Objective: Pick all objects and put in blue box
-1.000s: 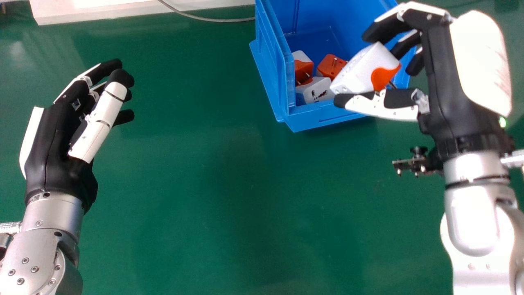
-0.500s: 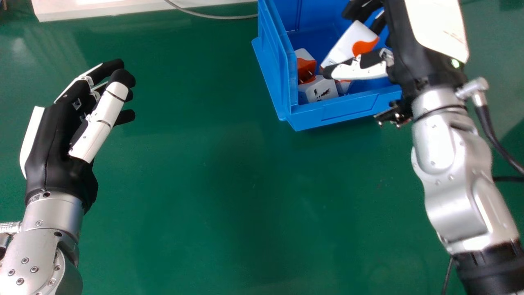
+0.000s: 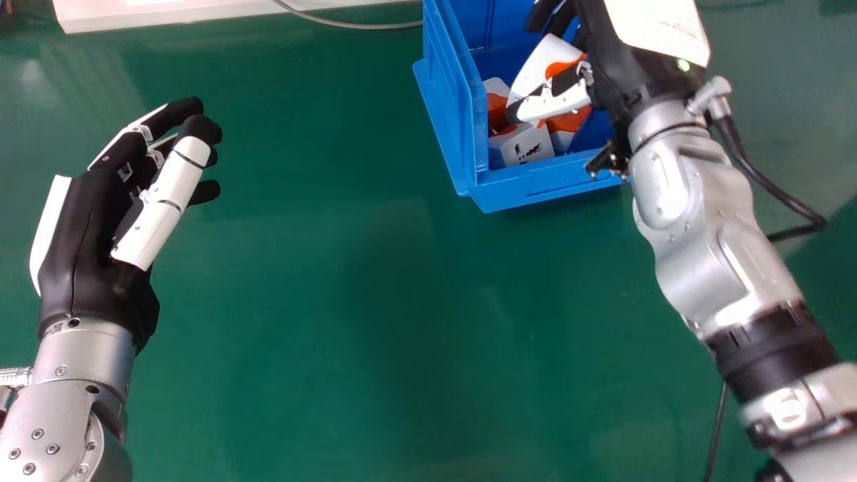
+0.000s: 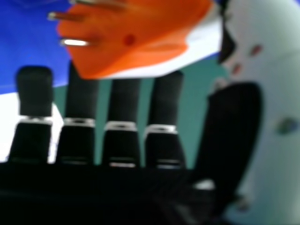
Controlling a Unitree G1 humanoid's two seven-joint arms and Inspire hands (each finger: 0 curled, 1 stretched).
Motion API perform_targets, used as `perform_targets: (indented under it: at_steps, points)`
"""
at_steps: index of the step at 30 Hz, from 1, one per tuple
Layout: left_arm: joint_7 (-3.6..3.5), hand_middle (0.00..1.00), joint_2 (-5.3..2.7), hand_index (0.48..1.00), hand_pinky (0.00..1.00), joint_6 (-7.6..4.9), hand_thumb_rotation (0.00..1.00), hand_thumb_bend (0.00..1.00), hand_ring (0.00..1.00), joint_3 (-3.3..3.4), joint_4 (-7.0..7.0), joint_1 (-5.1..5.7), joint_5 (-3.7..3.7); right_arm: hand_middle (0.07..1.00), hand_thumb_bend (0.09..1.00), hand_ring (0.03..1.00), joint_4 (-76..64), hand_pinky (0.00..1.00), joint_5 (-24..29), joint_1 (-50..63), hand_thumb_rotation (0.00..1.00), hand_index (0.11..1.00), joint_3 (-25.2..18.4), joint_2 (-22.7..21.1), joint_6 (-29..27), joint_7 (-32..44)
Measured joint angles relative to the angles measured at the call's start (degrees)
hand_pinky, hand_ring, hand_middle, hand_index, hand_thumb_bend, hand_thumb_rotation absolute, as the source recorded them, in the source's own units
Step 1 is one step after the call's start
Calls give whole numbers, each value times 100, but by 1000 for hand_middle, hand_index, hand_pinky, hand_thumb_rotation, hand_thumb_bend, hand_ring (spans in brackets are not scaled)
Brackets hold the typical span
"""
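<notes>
The plug is tilted in the right hand, over or within the opening of the blue box; how deep it sits cannot be told. In the head view its long axis slants, one end far and to the right, the other near and to the left, by the thumb tip. Metal pins stick out from its orange face in the right hand view.

The fingers are partly open around the plug, gently bent and spaced side by side; the thumb lies along its near side, so that it is held between them. The orange face crosses in front of some fingertips.

The plug is a chunky white block with a smooth, curved orange part, and a dark red spot marks the orange face.

Inside the box are a left plug, white and orange; a near plug, white with dark socket slots; and a right plug, partly hidden behind the thumb. The left hand is above the green surface at the head view's left, its fingers loosely bent.
</notes>
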Motion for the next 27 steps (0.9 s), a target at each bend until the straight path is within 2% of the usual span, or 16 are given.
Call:
perform_targets:
  at_steps: [3,8,12,14,15,17,22,27]
  points:
    - [-8,769,1,779,746,0,546,560,802,-1,-39,31,-9,533,489,428,418,320,11,-292,0,542,61,1,-23,-170]
    - [-73,771,3,779,749,-2,544,556,803,2,-53,58,-50,534,491,428,1172,327,13,-641,0,533,220,4,-23,-335]
    - [-99,771,3,779,750,-1,543,555,803,16,-65,69,-82,534,492,430,1520,330,26,-710,0,529,316,1,-41,-391]
    - [-106,771,3,779,750,19,543,555,803,34,-82,69,-134,534,492,430,1612,330,59,-728,0,529,335,1,-54,-400]
    - [-108,772,3,782,750,50,541,554,803,47,-101,69,-184,534,492,429,1645,332,66,-741,0,528,339,-2,-54,-401]
    - [-109,776,3,790,750,128,533,548,804,57,-148,69,-226,532,492,428,1653,333,86,-750,0,532,339,-10,-54,-401]
    - [-100,781,3,798,746,341,519,535,804,70,-227,65,-423,529,491,428,1653,332,134,-758,0,545,346,-11,-45,-359]
    - [-63,784,3,802,741,430,509,525,804,69,-307,50,-429,529,489,432,1652,329,255,-758,0,556,366,-11,-42,-232]
